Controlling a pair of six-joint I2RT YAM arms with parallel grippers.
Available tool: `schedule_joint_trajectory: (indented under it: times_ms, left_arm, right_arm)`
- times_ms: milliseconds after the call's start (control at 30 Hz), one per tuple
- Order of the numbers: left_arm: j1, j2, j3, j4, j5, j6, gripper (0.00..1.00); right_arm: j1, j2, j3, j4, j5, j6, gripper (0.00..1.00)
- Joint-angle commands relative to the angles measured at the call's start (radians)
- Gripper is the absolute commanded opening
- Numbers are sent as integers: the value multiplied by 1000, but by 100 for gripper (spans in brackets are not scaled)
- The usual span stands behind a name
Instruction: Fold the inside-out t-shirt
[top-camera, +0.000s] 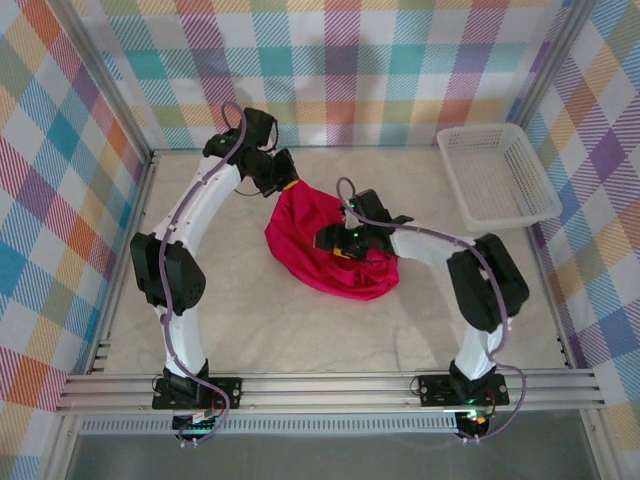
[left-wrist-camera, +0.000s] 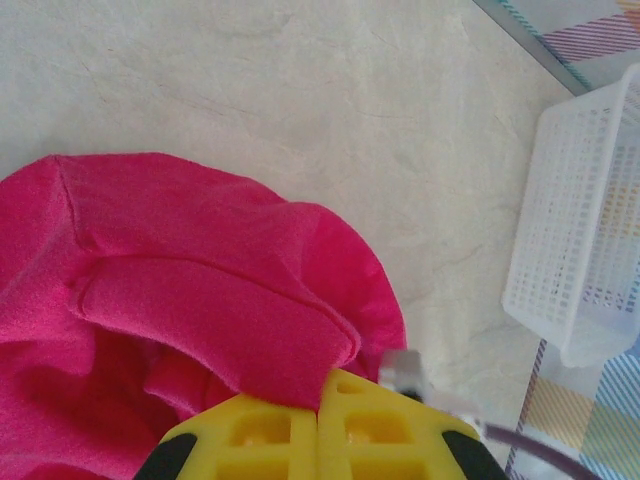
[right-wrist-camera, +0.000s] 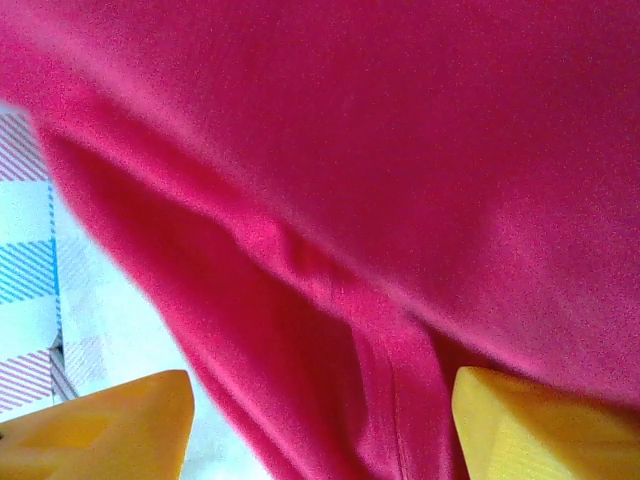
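The inside-out t-shirt (top-camera: 300, 235) is a bunched crimson heap in the middle of the table, pulled up to a peak at its far left corner. My left gripper (top-camera: 285, 180) pinches that peak. In the left wrist view its yellow jaws (left-wrist-camera: 318, 385) are pressed together on a folded hem of the t-shirt (left-wrist-camera: 180, 270). My right gripper (top-camera: 338, 240) hovers over the heap's middle. In the right wrist view the gripper (right-wrist-camera: 322, 400) stands open, its yellow fingers (right-wrist-camera: 120, 425) wide apart, and a loose fold of the t-shirt (right-wrist-camera: 400, 150) hangs between them without being clamped.
A white mesh basket (top-camera: 495, 175) stands at the table's far right, also seen in the left wrist view (left-wrist-camera: 590, 220). Checked fabric walls and metal rails (top-camera: 330, 385) border the pale tabletop (top-camera: 250, 310).
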Motion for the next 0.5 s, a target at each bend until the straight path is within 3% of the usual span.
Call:
schedule_joint_trajectory:
  times_ms: [0,167,333,367,467]
  left_arm:
    - [17,-69,-7,-7,5,6,0]
    - [36,-96,-14,-8,15,7,0]
    - [52,-121,-52,6,19,7,0]
    - [57,-123,-54,5,20,10,0]
    - [86,-134,-43,-8,21,19,0]
  right_arm:
    - [18,72,80,82,23,60,69]
    - [39,157,191,67,-7,68,63]
    - [40,94,159,90,-36,99,8]
    - [40,69,159,75,-35,92,1]
    - [40,-32,186,-25,-6,49,0]
